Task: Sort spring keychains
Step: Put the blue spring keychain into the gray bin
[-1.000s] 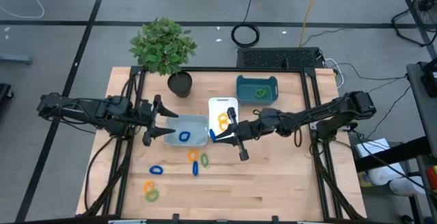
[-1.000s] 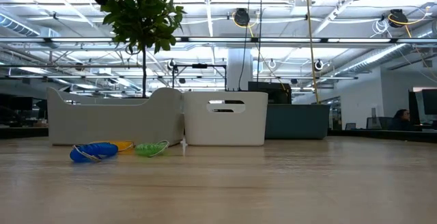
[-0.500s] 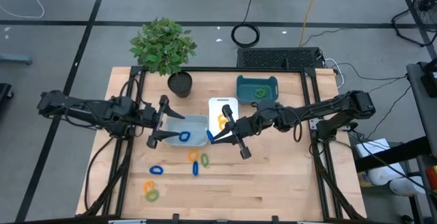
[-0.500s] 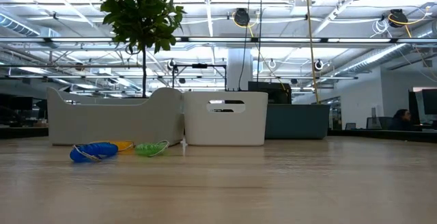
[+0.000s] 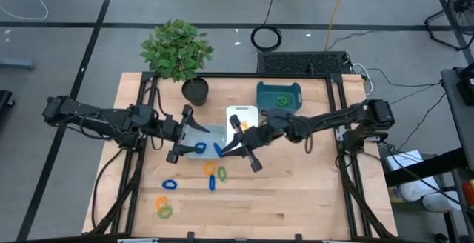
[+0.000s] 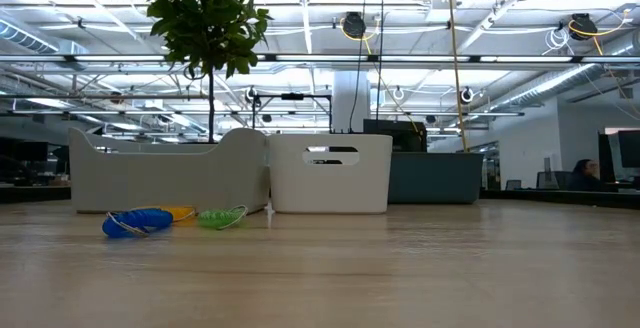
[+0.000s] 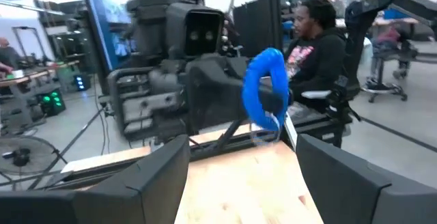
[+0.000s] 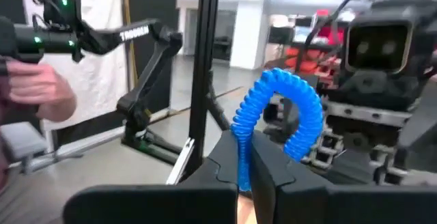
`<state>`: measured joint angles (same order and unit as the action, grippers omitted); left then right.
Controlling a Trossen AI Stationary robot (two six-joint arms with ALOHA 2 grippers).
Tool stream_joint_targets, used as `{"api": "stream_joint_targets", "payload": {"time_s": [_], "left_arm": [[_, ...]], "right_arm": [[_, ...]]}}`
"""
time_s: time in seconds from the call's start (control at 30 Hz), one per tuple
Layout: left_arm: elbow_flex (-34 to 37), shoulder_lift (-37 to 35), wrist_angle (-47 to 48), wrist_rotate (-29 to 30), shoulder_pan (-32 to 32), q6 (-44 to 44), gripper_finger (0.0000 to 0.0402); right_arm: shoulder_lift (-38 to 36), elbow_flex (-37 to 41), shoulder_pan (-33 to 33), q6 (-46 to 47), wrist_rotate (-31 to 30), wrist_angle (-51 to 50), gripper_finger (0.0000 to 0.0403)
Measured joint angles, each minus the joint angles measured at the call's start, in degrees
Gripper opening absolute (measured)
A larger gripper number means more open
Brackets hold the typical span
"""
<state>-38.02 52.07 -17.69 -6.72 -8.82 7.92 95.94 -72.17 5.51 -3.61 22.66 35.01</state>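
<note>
My right gripper is shut on a blue spring keychain above the right end of the light grey tray. Another blue keychain lies in that tray. Facing it from the left, my left gripper stands open over the same tray, touching nothing; its view shows the held blue loop. Orange keychains lie in the white tray, green ones in the teal tray. Several loose keychains lie on the table. My right gripper pinches one side of the blue loop between its two fingers. The fingers come about level from the table's right. The loop stands out past the fingertips, lifted clear of the tray and table.
A potted plant stands at the far left behind the trays. Loose blue, orange and green keychains lie toward the near left. The low view shows keychains in front of the tray walls. People show in the room beyond.
My right gripper has carried the blue keychain toward the table's left, from beside the white tray to over the grey tray's right end, still shut on it. My left gripper has moved toward the table's right over the grey tray and rolled a little, staying open.
</note>
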Motion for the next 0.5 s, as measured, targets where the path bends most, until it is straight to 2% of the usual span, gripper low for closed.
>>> {"api": "stream_joint_targets", "payload": {"time_s": [0.17,0.4,0.5], "left_arm": [[-2.9,3.1,1.9,-1.8,-0.8,1.3,0.0273],[-3.7,5.3,2.8,-1.9,-1.9,2.3,0.0272],[-3.7,5.2,2.9,-1.9,-2.3,2.3,0.0257]], "right_arm": [[4.2,-3.8,-1.3,2.0,1.6,-1.6,0.0],[6.2,-5.1,-2.2,3.4,3.1,-2.1,0.0],[6.2,-5.1,-2.1,3.6,3.2,-1.9,0.0]]}}
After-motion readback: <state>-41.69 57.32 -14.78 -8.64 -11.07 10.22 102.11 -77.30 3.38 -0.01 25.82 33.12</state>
